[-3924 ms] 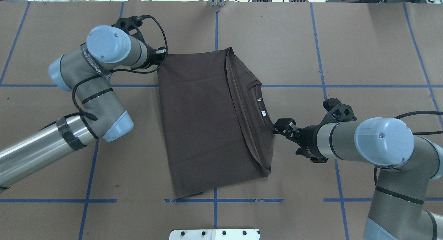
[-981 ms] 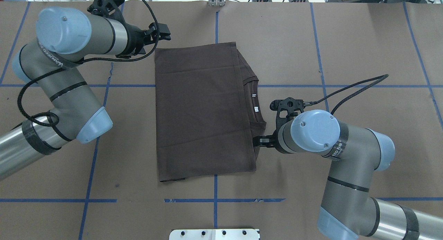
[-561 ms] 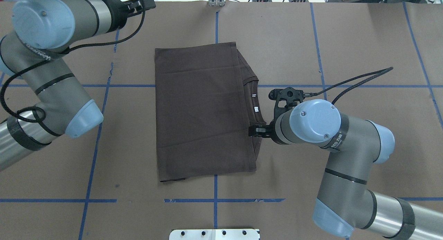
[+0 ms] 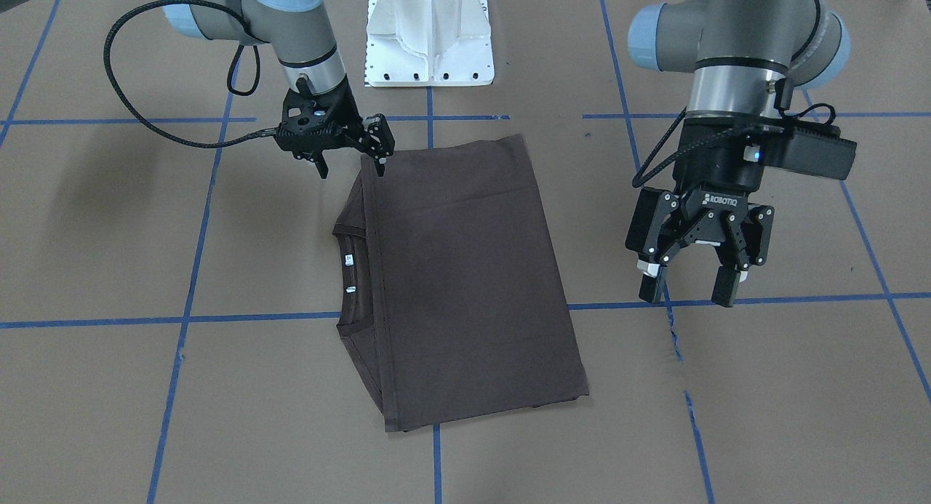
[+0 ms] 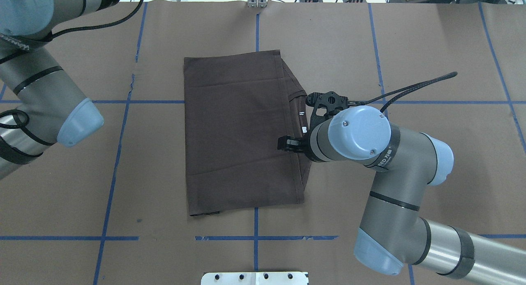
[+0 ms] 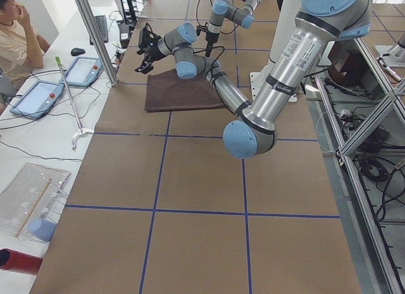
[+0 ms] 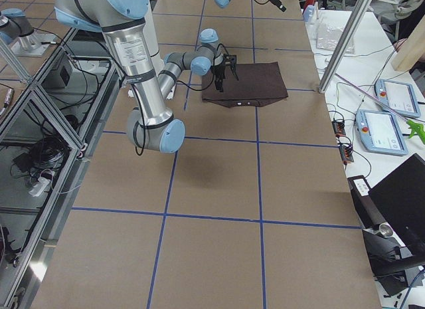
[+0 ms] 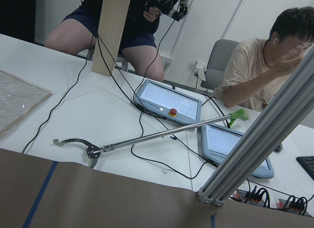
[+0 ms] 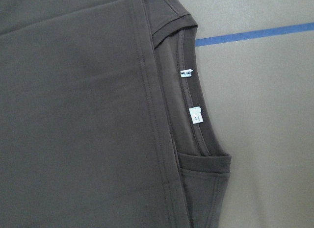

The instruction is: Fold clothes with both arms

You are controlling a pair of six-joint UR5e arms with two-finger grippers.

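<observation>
The clothes are one dark brown T-shirt [image 5: 238, 133], folded into a rectangle and lying flat mid-table [image 4: 465, 286]. Its ribbed collar [image 9: 196, 120] and white neck labels [image 9: 196, 114] show along one side. My right gripper [image 4: 350, 168] hovers open over the shirt's edge by the collar [image 5: 286, 144], with nothing between its fingers. My left gripper [image 4: 687, 292] hangs open above bare table on the shirt's other side, well clear of the fabric. It is outside the overhead view, where only the left arm [image 5: 41, 71] shows.
The brown table cover [image 5: 411, 50] carries a grid of blue tape lines [image 5: 123, 124]. The white pedestal base [image 4: 429, 38] stands at the robot's edge. Beyond the far edge are an aluminium post [image 8: 260, 154], a grabber tool [image 8: 162, 135], tablets and seated people [image 8: 265, 66].
The shirt was first pulled square. Since then my left gripper has swung up and away from the far left corner, out of the overhead view. My right gripper has moved in over the collar-side edge.
</observation>
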